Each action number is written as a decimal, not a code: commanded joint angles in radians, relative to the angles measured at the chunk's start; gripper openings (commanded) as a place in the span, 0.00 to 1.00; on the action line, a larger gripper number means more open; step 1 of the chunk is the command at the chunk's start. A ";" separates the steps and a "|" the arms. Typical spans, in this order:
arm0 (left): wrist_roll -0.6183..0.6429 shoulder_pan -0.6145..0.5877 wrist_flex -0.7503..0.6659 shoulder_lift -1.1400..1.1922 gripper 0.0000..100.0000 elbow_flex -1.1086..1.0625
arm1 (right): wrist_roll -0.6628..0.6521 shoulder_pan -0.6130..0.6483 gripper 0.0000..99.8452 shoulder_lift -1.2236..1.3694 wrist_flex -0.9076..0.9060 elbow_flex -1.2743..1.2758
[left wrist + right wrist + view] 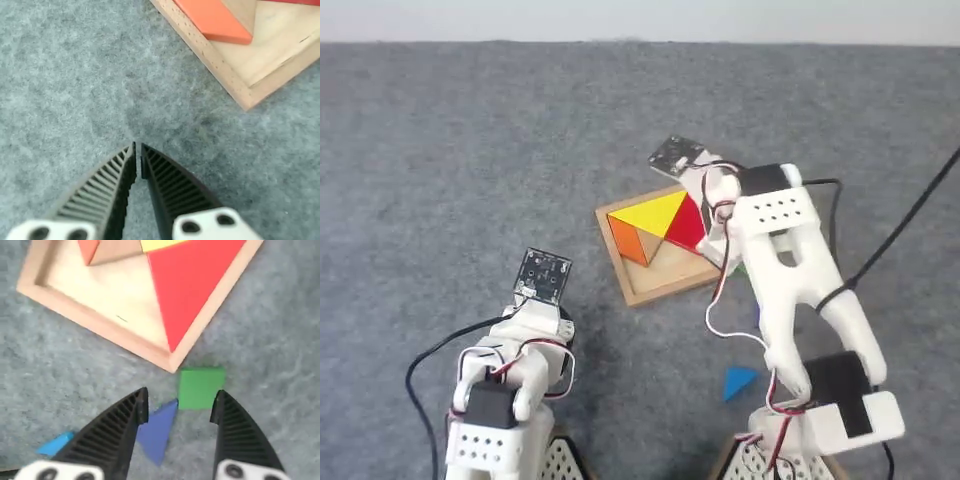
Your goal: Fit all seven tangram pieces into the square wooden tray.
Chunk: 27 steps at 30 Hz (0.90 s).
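Note your right end effector point(181, 392) spread over the green square point(201, 387) and blue triangle point(157, 432), just beside the wooden tray point(95, 326); left end effector point(138, 146) pressed together.

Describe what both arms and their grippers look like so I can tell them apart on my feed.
Both are white plastic with black motor blocks and a small dark circuit board at the wrist. The left arm and right arm each trail black cable and thin red and white wires. The left gripper and right gripper have black, ribbed, pointed fingers on white mounts with screw holes.
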State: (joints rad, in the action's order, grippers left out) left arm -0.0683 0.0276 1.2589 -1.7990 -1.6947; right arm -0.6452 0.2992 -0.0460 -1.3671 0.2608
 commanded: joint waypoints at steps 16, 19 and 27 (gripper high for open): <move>-0.003 -0.005 0.003 -0.018 0.02 0.010 | -0.109 -0.139 0.29 0.337 0.194 -0.046; -0.003 -0.005 0.003 -0.018 0.02 0.010 | -0.110 -0.139 0.29 0.361 0.194 -0.044; -0.003 -0.005 0.003 -0.018 0.02 0.010 | -0.048 -0.140 0.12 0.384 0.194 -0.048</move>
State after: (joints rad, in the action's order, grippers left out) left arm -0.0683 0.0261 1.2589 -1.7990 -1.6947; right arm -0.7327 0.1626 0.3376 -1.1753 0.2286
